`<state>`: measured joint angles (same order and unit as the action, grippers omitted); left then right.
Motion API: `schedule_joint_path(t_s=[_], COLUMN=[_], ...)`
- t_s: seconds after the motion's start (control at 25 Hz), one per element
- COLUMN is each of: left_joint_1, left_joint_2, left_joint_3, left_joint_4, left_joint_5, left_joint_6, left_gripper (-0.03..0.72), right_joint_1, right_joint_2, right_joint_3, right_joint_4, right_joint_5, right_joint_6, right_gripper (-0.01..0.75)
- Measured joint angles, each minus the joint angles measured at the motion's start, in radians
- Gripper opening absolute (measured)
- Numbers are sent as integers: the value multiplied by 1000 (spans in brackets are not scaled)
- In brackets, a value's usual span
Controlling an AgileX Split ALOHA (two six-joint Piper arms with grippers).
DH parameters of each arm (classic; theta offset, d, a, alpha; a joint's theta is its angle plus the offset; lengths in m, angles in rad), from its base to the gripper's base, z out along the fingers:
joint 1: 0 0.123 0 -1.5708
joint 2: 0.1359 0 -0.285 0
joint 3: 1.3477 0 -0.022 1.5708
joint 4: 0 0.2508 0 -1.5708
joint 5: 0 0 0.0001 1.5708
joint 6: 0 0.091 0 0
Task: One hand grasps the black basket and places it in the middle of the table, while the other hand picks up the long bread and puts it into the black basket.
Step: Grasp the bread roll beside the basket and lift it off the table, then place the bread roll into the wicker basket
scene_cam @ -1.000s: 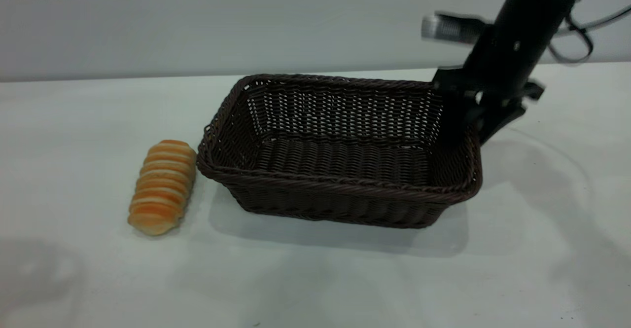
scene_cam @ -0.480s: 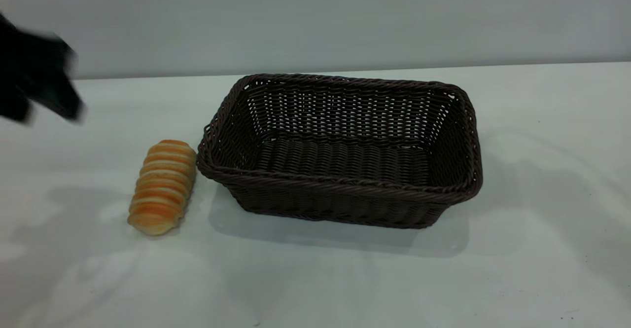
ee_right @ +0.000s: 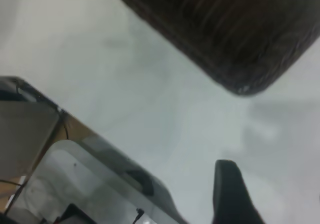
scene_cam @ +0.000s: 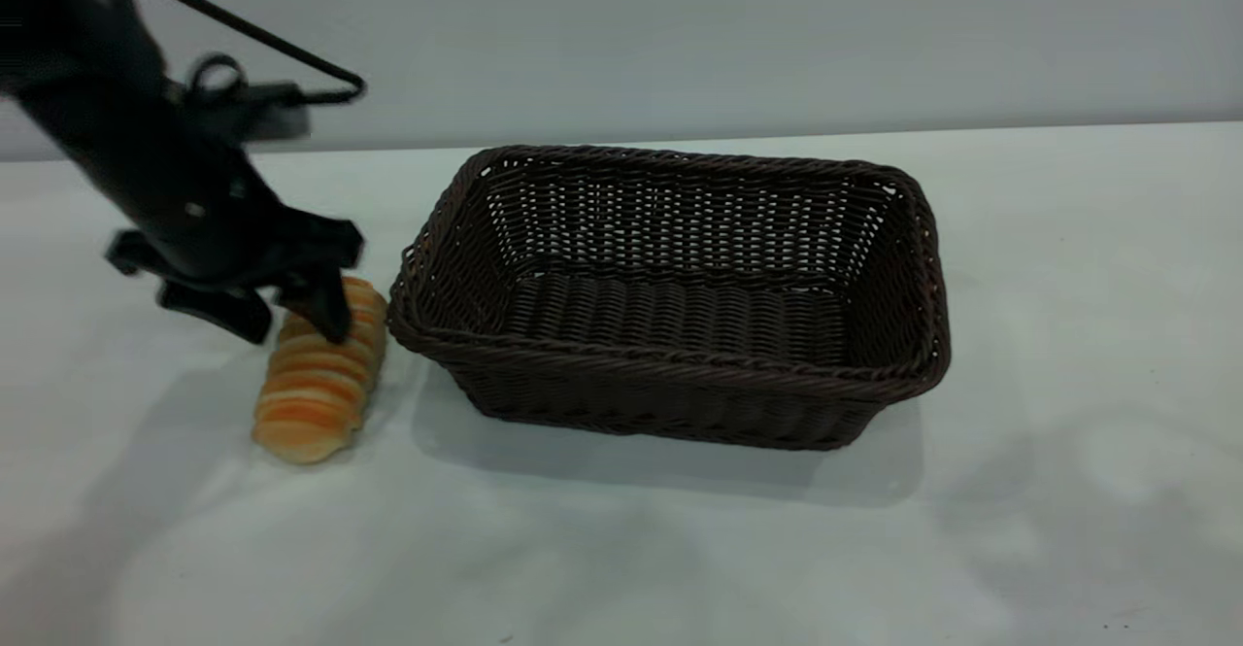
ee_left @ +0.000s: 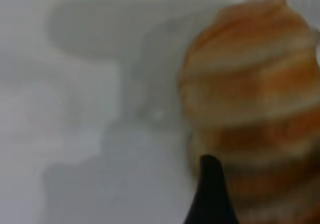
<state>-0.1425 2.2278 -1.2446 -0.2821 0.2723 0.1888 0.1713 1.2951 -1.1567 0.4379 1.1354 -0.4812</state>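
Note:
The long bread (scene_cam: 319,374), golden-orange with pale stripes, lies on the table (scene_cam: 621,549) just left of the black basket (scene_cam: 670,374). The woven basket stands empty near the table's middle. My left gripper (scene_cam: 291,323) is open and low over the bread's far end, with one finger on the bread and the other just left of it. In the left wrist view the bread (ee_left: 255,99) takes up the right half of the frame beside one black fingertip (ee_left: 210,184). My right gripper is out of the exterior view. Its wrist view shows a basket corner (ee_right: 240,44) from above.
In the right wrist view the table's edge (ee_right: 75,129) runs past, with grey equipment (ee_right: 75,184) below it. A plain grey wall (scene_cam: 621,34) stands behind the table.
My right arm let go of the basket's right end and rose out of the exterior view. My left arm came in from the left and came down over the bread's far end.

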Motion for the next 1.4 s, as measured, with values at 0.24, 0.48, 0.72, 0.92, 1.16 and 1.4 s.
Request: schedule_joint_path(t_s=[0.24,0.48,0.72,0.92,1.16,1.4], left_joint_1=[-9,-9,-12,-25,-184,-357], left_joint_2=[73,52,-167,-368,-371,-190], left_joint_3=[-75,-79,-74,-74,-74,-74], left_joint_4=[-13,24,101,59,-33,-44], left_joint_5=[44,62,103,112,79,-99], left_joint_6=[0,0,0,0,0,0], left_gripper=[450,98,98,92,89,94], right_joint_1=[0,0,0,0,0,0], right_joint_2=[-268,-585,-875,-1005,-1070,-1154], right_joint_3=[280,555,660,682,684,684], right_joint_4=[-63,-226,-313,-334,-384,-395], right_joint_5=[-77,-96,-55,-16,-13,-10], right_joint_6=[51,202,294,326,388,398], right_gripper=[437,434,434,434,428,428])
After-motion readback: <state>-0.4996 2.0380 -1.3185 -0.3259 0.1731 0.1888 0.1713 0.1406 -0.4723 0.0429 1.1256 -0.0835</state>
